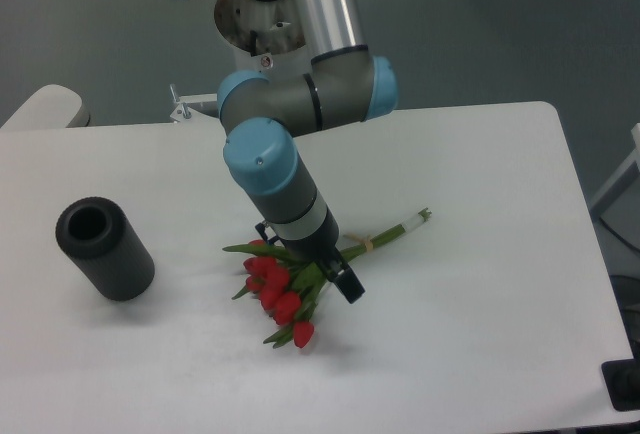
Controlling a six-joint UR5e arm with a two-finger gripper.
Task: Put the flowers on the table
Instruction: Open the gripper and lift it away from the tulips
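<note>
The flowers [277, 284], red tulip buds with green leaves and stems tied by a tan band, lie on the white table [480, 154] near its middle. The stem ends point up and to the right. My gripper [322, 272] hangs right over the bunch where leaves meet stems. It looks open, with one black finger [348, 287] standing off to the right of the stems. The other finger is hidden behind the wrist.
A dark grey hollow cylinder [103, 249] stands on the table at the left. The arm's base [260, 29] stands beyond the table's far edge. A dark object [622, 384] sits at the front right corner.
</note>
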